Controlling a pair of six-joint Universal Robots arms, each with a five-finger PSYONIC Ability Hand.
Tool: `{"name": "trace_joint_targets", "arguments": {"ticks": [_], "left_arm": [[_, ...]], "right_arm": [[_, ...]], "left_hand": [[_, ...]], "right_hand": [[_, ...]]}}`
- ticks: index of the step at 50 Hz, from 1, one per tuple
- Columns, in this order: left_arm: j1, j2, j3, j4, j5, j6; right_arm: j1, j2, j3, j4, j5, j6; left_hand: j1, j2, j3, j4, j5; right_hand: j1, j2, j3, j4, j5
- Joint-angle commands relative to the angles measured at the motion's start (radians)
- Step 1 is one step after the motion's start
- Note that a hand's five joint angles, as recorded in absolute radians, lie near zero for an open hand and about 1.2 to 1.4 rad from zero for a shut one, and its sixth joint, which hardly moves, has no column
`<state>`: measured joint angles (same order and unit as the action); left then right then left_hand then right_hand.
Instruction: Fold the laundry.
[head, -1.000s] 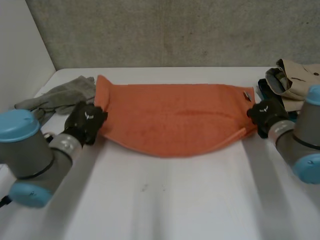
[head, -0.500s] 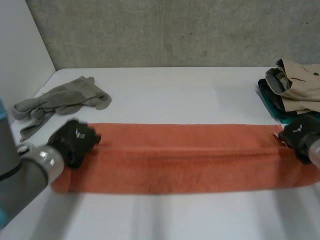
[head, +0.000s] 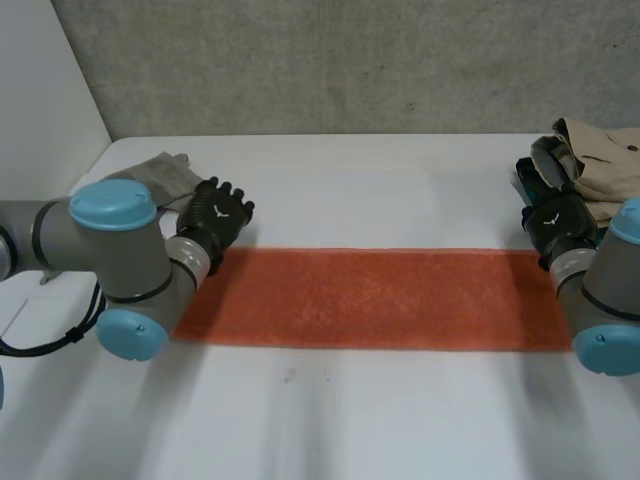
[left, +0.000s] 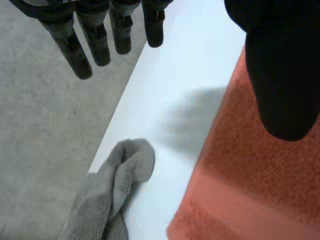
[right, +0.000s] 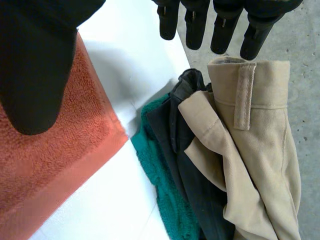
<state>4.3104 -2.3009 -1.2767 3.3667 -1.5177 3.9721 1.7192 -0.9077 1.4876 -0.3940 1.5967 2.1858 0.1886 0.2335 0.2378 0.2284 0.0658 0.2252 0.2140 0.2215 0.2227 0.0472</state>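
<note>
Towel (head: 370, 298): folded strip, long axis runs hand to hand.
Left hand (head: 218, 215): fingers straight, empty, at left end.
Right hand (head: 560, 222): likewise, right end.

White tabletop (head: 400, 430), smooth and matt, spread wide across the head view, with a few faint dark specks on its near part. Behind the far edge, a grey concrete wall (head: 350, 70), rough and mottled, meeting the tabletop in one straight line. On the left, a plain white panel (head: 40, 110), upright, closing that side and joining the concrete at a corner. Soft, even light, no hard glare anywhere on the white. In the wrist views, a speckled grey surface (left: 35, 125) just beyond the tabletop's edge; wall or floor, impossible to tell.
</note>
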Motion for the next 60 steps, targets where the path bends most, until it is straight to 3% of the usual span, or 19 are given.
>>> {"name": "trace_joint_targets", "arguments": {"ticks": [1,5,9,14,19,27,30,32,33,40,48,52,54,60], "left_arm": [[-0.028,0.046,-0.032,0.0,-0.002,-0.014],[-0.024,0.132,-0.09,0.0,0.001,-0.017],[-0.024,0.207,-0.167,0.0,0.007,-0.051],[-0.024,0.302,-0.266,0.003,0.011,-0.152],[-0.028,0.339,-0.32,0.007,0.022,-0.244],[-0.028,0.344,-0.34,0.007,0.068,-0.298],[-0.028,0.345,-0.34,0.007,0.07,-0.298],[-0.028,0.345,-0.34,0.007,0.07,-0.298],[-0.028,0.345,-0.34,0.007,0.07,-0.298],[-0.026,0.368,-0.343,0.007,0.07,-0.3],[-0.02,0.429,-0.377,0.007,0.07,-0.301],[-0.017,0.459,-0.391,0.007,0.07,-0.301],[-0.017,0.472,-0.397,0.007,0.068,-0.301],[-0.015,0.508,-0.395,0.007,0.067,-0.304]], "right_arm": [[0.005,-0.086,0.068,0.069,0.016,0.075],[-0.004,-0.171,0.115,0.158,0.002,0.127],[-0.024,-0.247,0.172,0.254,-0.079,0.163],[-0.145,-0.321,0.258,0.317,-0.207,0.187],[-0.216,-0.333,0.327,0.305,-0.262,0.186],[-0.28,-0.319,0.361,0.251,-0.276,0.181],[-0.302,-0.298,0.361,0.236,-0.28,0.178],[-0.311,-0.287,0.359,0.236,-0.284,0.175],[-0.322,-0.281,0.353,0.235,-0.284,0.169],[-0.434,-0.281,0.324,0.235,-0.282,0.132],[-0.558,-0.299,0.273,0.245,-0.264,-0.034],[-0.541,-0.353,0.261,0.242,-0.256,-0.055],[-0.471,-0.414,0.263,0.236,-0.27,-0.034],[-0.088,-0.48,0.244,0.125,-0.299,0.106]], "left_hand": [[-0.014,-0.059,-0.063,-0.054,-0.066],[-0.014,-0.059,-0.063,-0.054,-0.066],[-0.014,-0.059,-0.063,-0.054,-0.066],[-0.014,-0.059,-0.063,-0.054,-0.066],[-0.014,-0.059,-0.063,-0.054,-0.066],[-0.014,-0.059,-0.063,-0.054,-0.066],[-0.014,-0.059,-0.063,-0.054,-0.066],[-0.014,-0.059,-0.063,-0.054,-0.066],[-0.014,-0.059,-0.063,-0.054,-0.066],[-0.014,-0.059,-0.063,-0.054,-0.066],[-0.014,-0.059,-0.063,-0.054,-0.066],[-0.014,-0.059,-0.063,-0.054,-0.066],[-0.014,-0.059,-0.063,-0.054,-0.066],[-0.014,-0.059,-0.063,-0.054,-0.066]], "right_hand": [[-0.051,-0.039,-0.047,-0.048,-0.047],[-0.026,-0.015,-0.022,-0.023,-0.022],[0.015,0.026,0.019,0.018,0.019],[0.086,0.097,0.089,0.088,0.089],[0.15,0.162,0.154,0.153,0.154],[0.183,0.194,0.186,0.185,0.186],[0.294,0.305,0.298,0.296,0.297],[0.536,0.548,0.54,0.539,0.54],[1.165,1.176,1.168,1.167,1.168],[1.171,1.182,1.175,1.174,1.175],[1.171,1.182,1.175,1.174,1.175],[1.171,1.182,1.175,1.174,1.175],[1.171,1.182,1.175,1.174,1.175],[1.171,1.182,1.175,1.174,1.175]]}}
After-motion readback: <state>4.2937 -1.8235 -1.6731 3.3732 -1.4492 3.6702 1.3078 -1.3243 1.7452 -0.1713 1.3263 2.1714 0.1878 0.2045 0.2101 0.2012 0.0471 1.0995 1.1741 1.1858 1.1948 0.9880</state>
